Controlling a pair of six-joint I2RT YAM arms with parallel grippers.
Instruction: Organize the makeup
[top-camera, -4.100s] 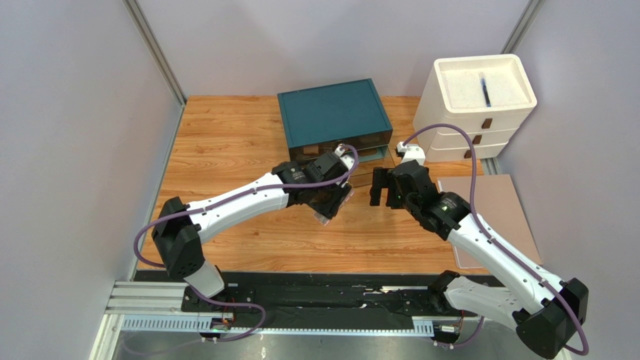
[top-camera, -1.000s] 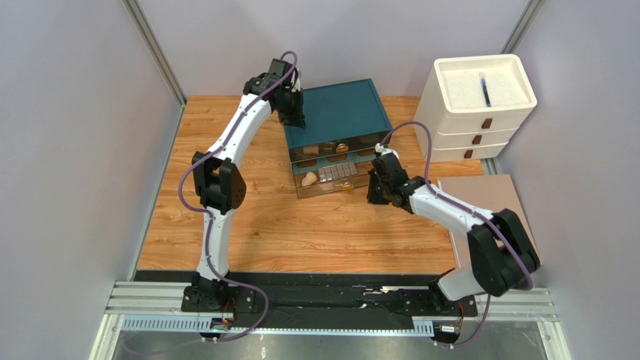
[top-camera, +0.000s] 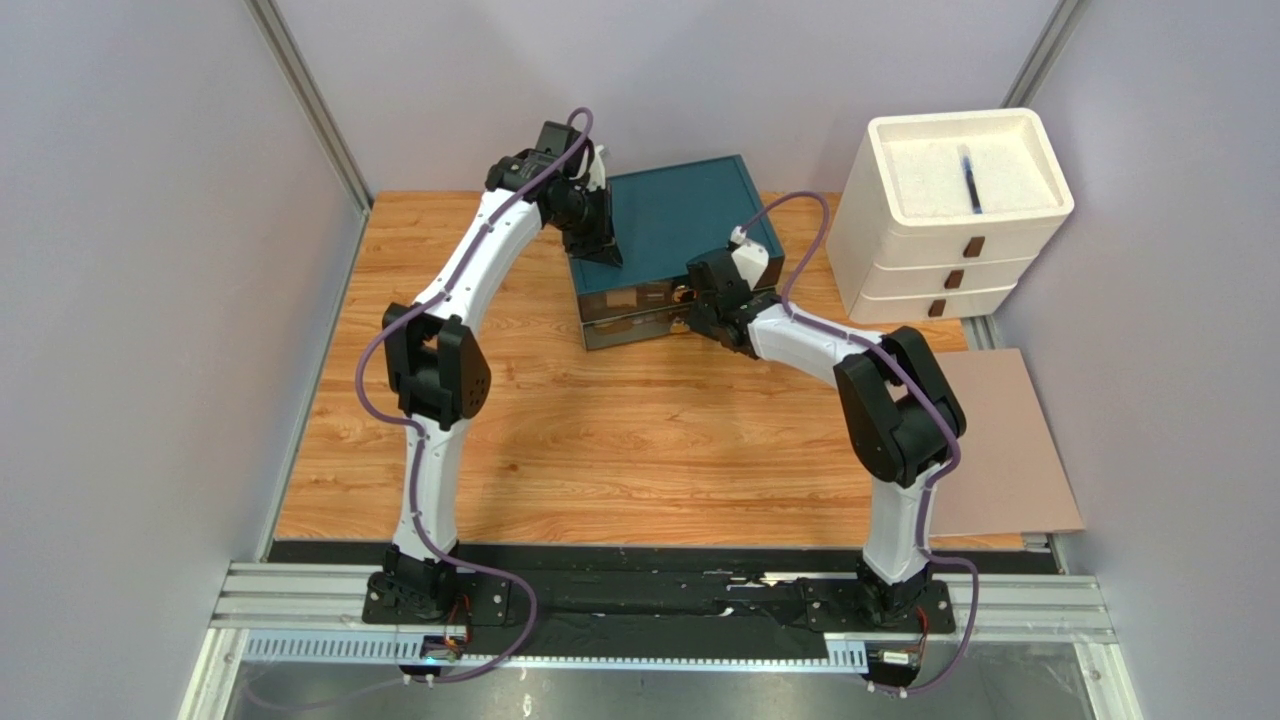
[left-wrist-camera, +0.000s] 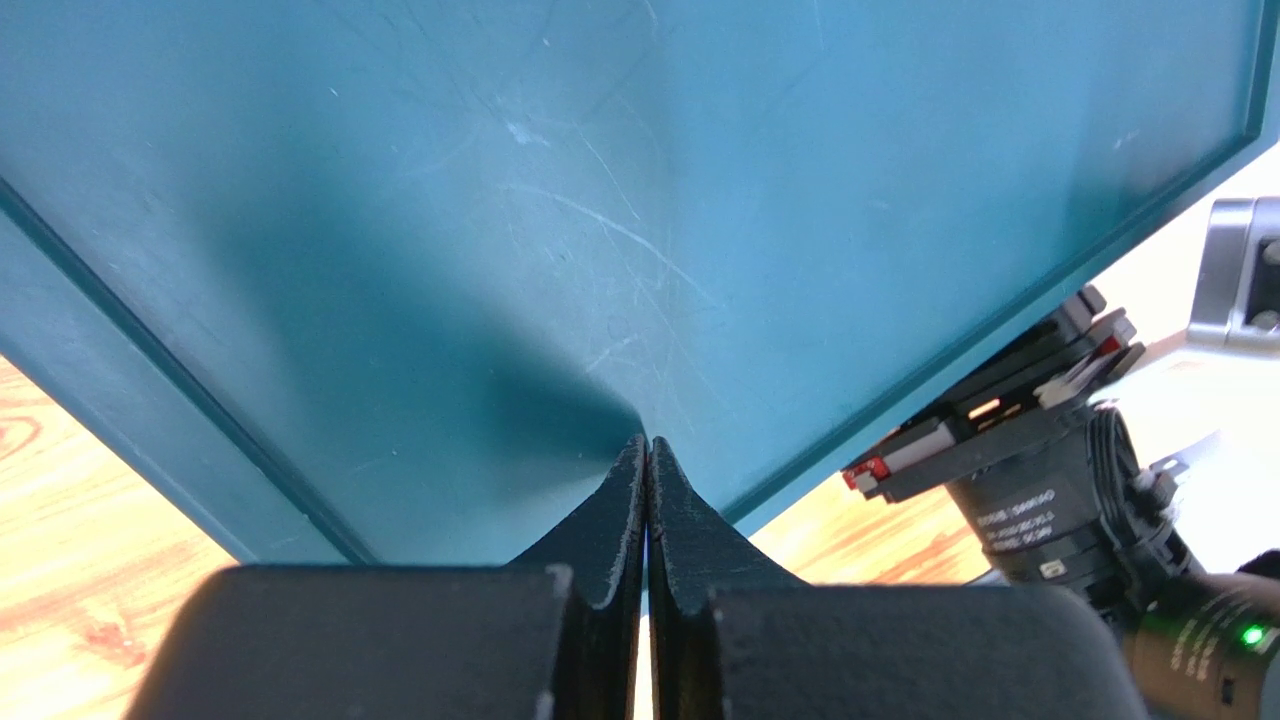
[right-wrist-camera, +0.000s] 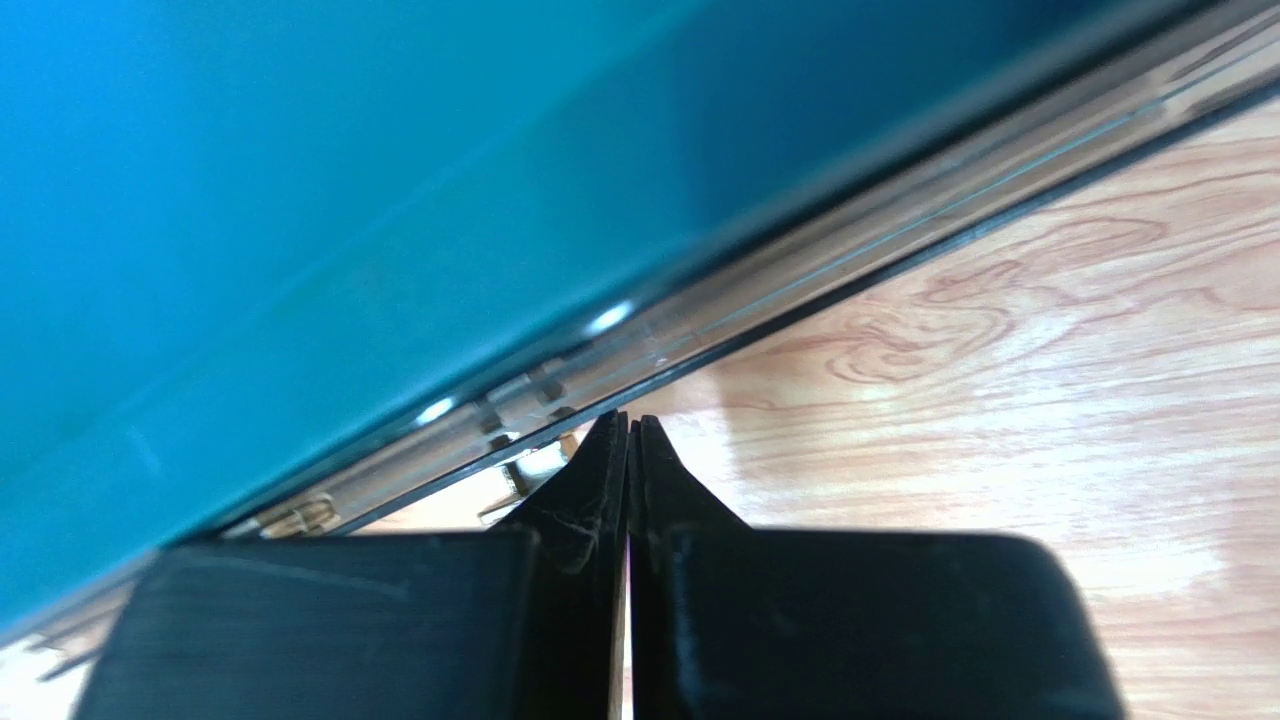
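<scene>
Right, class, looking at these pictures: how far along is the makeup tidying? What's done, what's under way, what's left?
Mostly done: the drawer sits almost flush in the teal box, brownish items dimly visible through its clear front. In hand: the shut left gripper presses on the box top, and the shut right gripper rests against the drawer front. Left, probably: seat the drawer, withdraw both arms.

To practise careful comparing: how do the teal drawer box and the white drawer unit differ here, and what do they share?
The teal drawer box is low and dark, with clear drawer fronts; the white drawer unit is taller, with three opaque drawers and brown handles. The left gripper rests on the teal box's top and the right gripper is at its front; nothing touches the white unit. Both hold drawers.
</scene>
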